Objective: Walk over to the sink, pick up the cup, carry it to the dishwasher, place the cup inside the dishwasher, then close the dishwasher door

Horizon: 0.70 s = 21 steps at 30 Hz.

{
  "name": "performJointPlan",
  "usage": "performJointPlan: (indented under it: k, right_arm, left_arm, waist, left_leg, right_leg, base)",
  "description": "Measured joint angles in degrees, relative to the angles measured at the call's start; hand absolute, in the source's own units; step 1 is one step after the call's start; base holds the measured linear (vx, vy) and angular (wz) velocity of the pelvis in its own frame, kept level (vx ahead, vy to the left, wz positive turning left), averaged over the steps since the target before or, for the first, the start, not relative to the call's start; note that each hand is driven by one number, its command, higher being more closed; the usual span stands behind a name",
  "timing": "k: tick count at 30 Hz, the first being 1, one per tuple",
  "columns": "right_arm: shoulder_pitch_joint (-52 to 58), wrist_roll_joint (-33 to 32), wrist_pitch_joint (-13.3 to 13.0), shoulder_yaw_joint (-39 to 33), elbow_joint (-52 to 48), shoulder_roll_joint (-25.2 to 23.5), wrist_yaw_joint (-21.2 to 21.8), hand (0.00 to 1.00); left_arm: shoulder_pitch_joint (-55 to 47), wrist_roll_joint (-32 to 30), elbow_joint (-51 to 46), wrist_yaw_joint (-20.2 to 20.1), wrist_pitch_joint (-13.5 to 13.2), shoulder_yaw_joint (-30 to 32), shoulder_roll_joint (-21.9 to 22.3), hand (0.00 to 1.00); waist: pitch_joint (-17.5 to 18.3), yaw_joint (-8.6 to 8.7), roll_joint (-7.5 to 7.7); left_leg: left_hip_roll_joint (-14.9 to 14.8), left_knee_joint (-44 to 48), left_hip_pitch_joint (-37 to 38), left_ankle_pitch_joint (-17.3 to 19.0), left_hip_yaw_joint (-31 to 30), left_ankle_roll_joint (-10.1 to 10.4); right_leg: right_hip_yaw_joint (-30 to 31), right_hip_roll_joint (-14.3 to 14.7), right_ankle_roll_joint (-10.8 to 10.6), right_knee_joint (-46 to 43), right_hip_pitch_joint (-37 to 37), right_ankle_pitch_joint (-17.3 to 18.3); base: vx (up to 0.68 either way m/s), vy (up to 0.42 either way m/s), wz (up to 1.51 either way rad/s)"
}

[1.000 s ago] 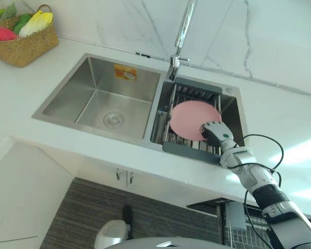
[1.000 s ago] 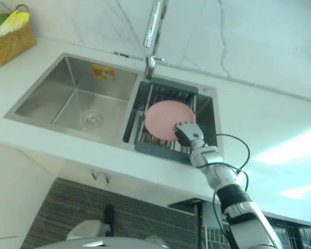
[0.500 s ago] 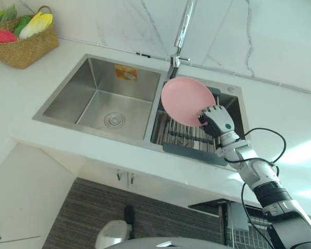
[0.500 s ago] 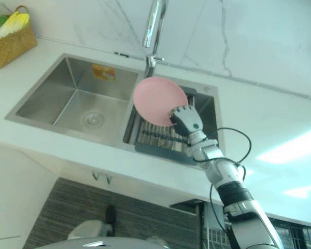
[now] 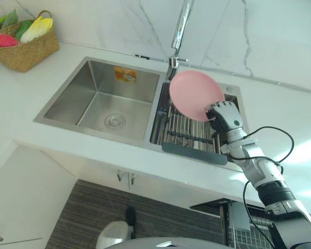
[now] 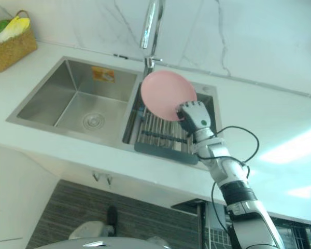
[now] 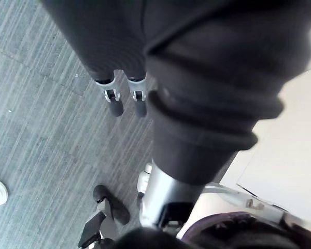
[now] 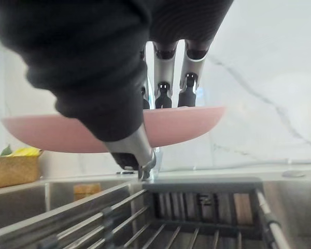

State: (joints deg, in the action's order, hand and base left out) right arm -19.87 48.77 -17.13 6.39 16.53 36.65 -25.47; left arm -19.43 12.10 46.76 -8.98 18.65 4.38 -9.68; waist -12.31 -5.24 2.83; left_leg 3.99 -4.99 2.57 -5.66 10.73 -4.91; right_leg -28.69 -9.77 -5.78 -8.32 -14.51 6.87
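The right hand [image 5: 225, 115] is clenched on a pink plate [image 5: 196, 95], not a cup, and holds it tilted in the air over the right basin of the steel double sink [image 5: 93, 98]. The plate is clear of the drying rack [image 5: 189, 132] of steel bars that sits in that basin. In the right wrist view the fingers [image 8: 163, 88] curl over the plate's rim on one side and the thumb [image 8: 132, 150] presses on the other, so the rim is pinched between them. The tall chrome faucet [image 5: 179, 36] rises from the far edge of the sink, just behind the plate. On the far wall of the left basin there is an orange and yellow sticker [image 5: 124, 76]; its writing is too small to read. A round drain [image 5: 114, 122] lies in that basin's floor. At the far left of the white desk [image 5: 20, 109] stands a woven basket [image 5: 28, 49] with yellow, green and red produce, well apart from the sink. The left hand [image 7: 207, 104] hangs low over the grey striped floor [image 7: 36, 129]; it is released, not clenched.
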Motion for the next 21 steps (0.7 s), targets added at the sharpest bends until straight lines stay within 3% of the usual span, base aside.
performJointPlan:
  k: [5,14,17,19,21]
  right_arm:
    - [3.25,-0.11,0.53,-5.88,-4.88,0.02,-1.75,1.0]
    - [13.24,-1.35,3.65,-19.39,-9.28,0.16,-5.99,1.0]
    - [14.95,-2.28,3.94,-23.01,-11.54,0.13,-6.26,1.0]
    - [16.13,-3.02,4.5,-24.25,-14.16,0.01,-6.31,1.0]
    - [19.05,-4.49,5.15,-26.39,-16.68,-0.5,-6.32,1.0]
  left_arm:
    - [-0.08,-1.13,-0.04,-0.13,0.18,-0.02,0.76,0.0]
    - [1.11,-5.44,0.58,-1.4,0.54,-1.3,0.69,0.0]
    - [3.08,-6.52,0.68,-1.47,2.02,-2.43,-0.3,0.0]
    - [3.46,-6.7,0.65,-1.41,3.39,-2.31,-0.39,0.0]
    - [4.07,-6.77,0.66,-1.35,5.18,-2.16,-0.5,0.0]
  waist:
    - [0.01,1.09,-0.1]
    - [0.08,5.04,-0.83]
    - [-0.35,5.85,-0.68]
    - [-0.42,6.73,-0.6]
    - [-0.95,7.23,-0.49]
  left_leg:
    - [-0.48,0.0,0.65,0.54,3.17,0.05]
    - [-2.39,0.01,1.08,1.65,12.36,0.17]
    - [-3.77,0.01,0.07,1.92,16.26,0.56]
    - [-4.23,0.01,-0.58,2.13,16.41,0.67]
    - [-5.88,0.01,-0.88,2.19,19.44,0.55]
  right_leg:
    - [3.31,-0.38,-0.03,-0.19,1.38,-0.02]
    - [11.14,-1.11,-0.12,-6.3,9.0,-0.19]
    - [11.65,-0.81,1.69,-10.41,15.06,-1.45]
    - [8.53,-0.65,3.54,-10.76,16.8,-2.67]
    - [3.09,-1.16,6.95,-13.97,18.58,-2.09]
  base:
    - [0.02,-0.035,-0.36]
    - [-0.02,-0.019,-0.58]
    - [-0.11,-0.042,-0.99]
    - [-0.11,-0.054,-0.89]
    - [-0.13,-0.066,-0.79]
